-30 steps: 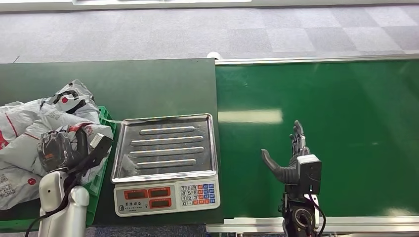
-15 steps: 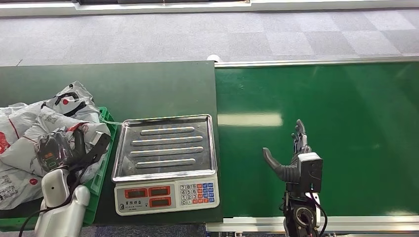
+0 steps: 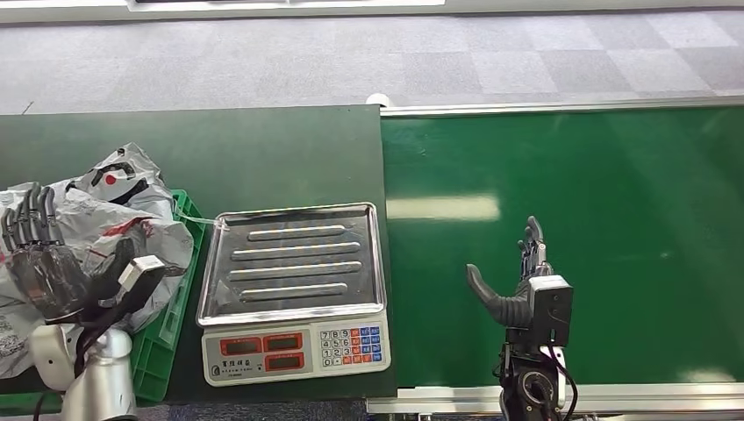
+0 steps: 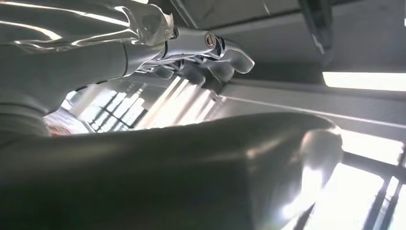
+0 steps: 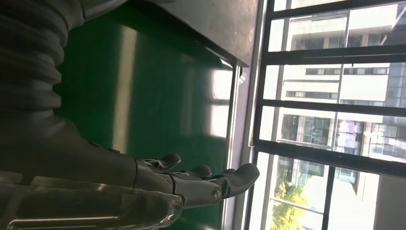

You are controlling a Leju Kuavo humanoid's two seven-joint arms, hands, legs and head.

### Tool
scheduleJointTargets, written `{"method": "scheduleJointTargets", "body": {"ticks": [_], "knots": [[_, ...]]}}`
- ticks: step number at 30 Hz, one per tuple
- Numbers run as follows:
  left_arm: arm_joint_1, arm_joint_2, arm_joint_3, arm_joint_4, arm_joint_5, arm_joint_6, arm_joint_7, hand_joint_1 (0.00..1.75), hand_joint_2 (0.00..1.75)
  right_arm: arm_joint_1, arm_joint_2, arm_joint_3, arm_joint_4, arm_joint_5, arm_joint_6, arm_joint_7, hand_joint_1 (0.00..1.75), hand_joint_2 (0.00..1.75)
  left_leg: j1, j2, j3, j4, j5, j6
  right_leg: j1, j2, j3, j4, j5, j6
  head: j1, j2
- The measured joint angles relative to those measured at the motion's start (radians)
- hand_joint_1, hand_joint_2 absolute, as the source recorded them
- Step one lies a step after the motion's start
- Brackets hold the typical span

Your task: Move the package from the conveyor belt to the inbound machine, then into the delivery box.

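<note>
Green conveyor belt [image 3: 614, 219] fills the right; my right hand [image 3: 518, 281] and left hand [image 3: 44, 272] spread empty.

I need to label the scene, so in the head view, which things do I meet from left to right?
Left hand → green plastic crate → steel-tray weighing scale → right hand over the green conveyor belt.

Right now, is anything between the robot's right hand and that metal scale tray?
Nothing visible. Only a bare stretch of green belt lies between the right hand and the scale.
</note>
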Motion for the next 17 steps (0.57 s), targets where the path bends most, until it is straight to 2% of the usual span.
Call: {"method": "scheduleJointTargets", "body": {"ticks": [3, 7, 12, 15, 17], "knots": [[-0.009, -0.044, 0.076, -0.044, 0.024, 0.0, -0.023, 0.0, 0.0, 0.001, 0.0, 0.005, 0.0, -0.003, -0.001, -0.005, 0.0, 1.75, 0.0, -0.001, -0.002, 0.0, 0.0, 0.0, 0.0, 0.0, -0.001, 0.0, 0.0, 0.0, 0.0, 0.0], [-0.005, -0.072, 0.102, -0.147, 0.143, 0.0, -0.041, 0.0, 0.0, 0.001, 0.001, 0.017, 0.006, -0.014, -0.006, -0.013, 0.0, 1.75, 0.001, -0.001, -0.003, 0.0, 0.0, 0.0, 0.001, 0.0, -0.002, 0.0, 0.0, 0.0, 0.0, 0.0], [0.015, -0.087, 0.088, -0.319, 0.292, -0.001, -0.041, 0.0, 0.0, -0.004, 0.0, 0.035, 0.026, -0.032, -0.015, -0.03, 0.0, 1.75, 0.001, -0.002, -0.003, 0.0, 0.0, 0.0, 0.001, 0.0, -0.003, 0.0, 0.0, 0.0, 0.0, 0.0], [0.037, -0.087, 0.044, -0.392, 0.389, -0.001, -0.042, 0.0, 0.0, -0.01, -0.003, 0.045, 0.035, -0.049, -0.02, -0.036, 0.0, 1.75, 0.001, -0.002, -0.003, 0.0, 0.0, 0.0, 0.001, -0.001, -0.003, 0.0, 0.0, 0.0, 0.0, 0.0], [0.05, -0.087, 0.011, -0.422, 0.392, -0.002, -0.042, 0.0, 0.0, -0.013, -0.005, 0.049, 0.039, -0.057, -0.022, -0.037, 0.0, 1.75, 0.001, -0.002, -0.003, 0.0, 0.0, 0.0, 0.001, -0.001, -0.003, 0.0, 0.0, 0.0, 0.0, 0.0]]}}
